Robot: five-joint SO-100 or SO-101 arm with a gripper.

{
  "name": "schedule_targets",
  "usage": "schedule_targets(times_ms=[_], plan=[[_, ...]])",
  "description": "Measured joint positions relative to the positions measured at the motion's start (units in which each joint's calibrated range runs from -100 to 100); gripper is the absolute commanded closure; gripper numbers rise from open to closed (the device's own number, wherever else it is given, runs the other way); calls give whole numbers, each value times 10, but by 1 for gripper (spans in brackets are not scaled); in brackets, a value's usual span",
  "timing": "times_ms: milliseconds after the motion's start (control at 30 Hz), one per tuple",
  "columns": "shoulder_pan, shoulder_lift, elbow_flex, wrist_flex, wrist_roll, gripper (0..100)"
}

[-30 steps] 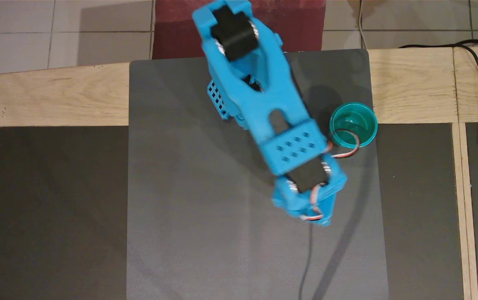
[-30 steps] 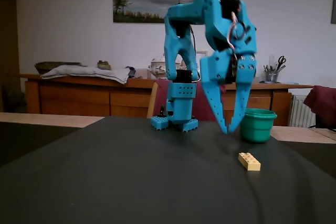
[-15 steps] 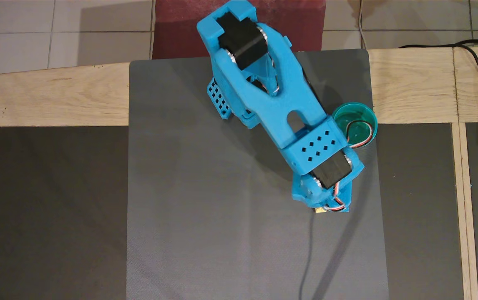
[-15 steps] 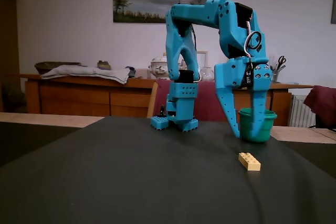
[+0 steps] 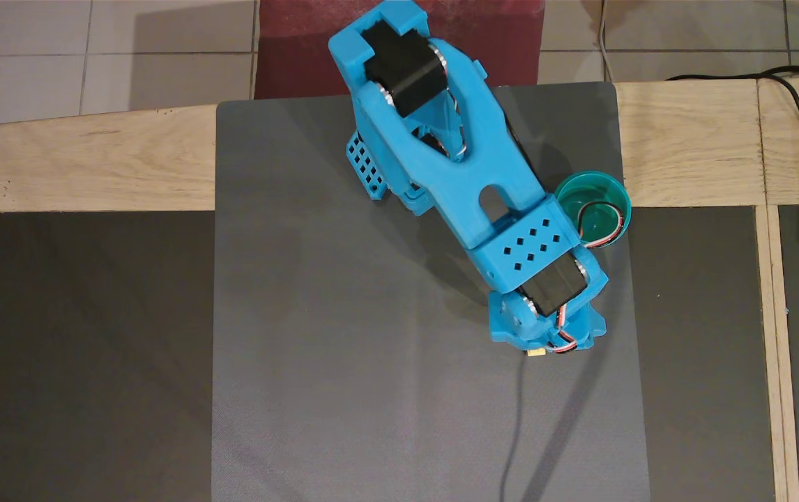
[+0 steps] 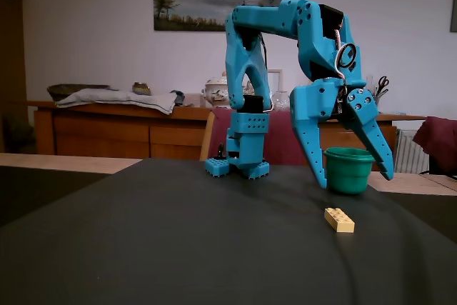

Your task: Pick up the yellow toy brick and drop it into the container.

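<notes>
The gripper (image 6: 355, 181) hung with its two fingers spread wide apart and nothing between them, tips pointing down above the dark mat (image 5: 371, 390). The brick (image 6: 339, 219) lay flat on the mat just below and in front of the fingertips, untouched; from overhead only a yellow sliver (image 5: 533, 354) showed, the wrist covering the rest. The cup (image 6: 348, 169) stood upright just behind the fingers, which straddled it in the fixed view, and the arm (image 5: 441, 160) overlapped its rim from overhead.
</notes>
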Motion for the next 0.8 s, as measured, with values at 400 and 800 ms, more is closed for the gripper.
schedule_targets(times_ms=[400, 800], plan=[[1, 0, 52, -81, 9, 69], [44, 81, 57, -116, 40, 69]])
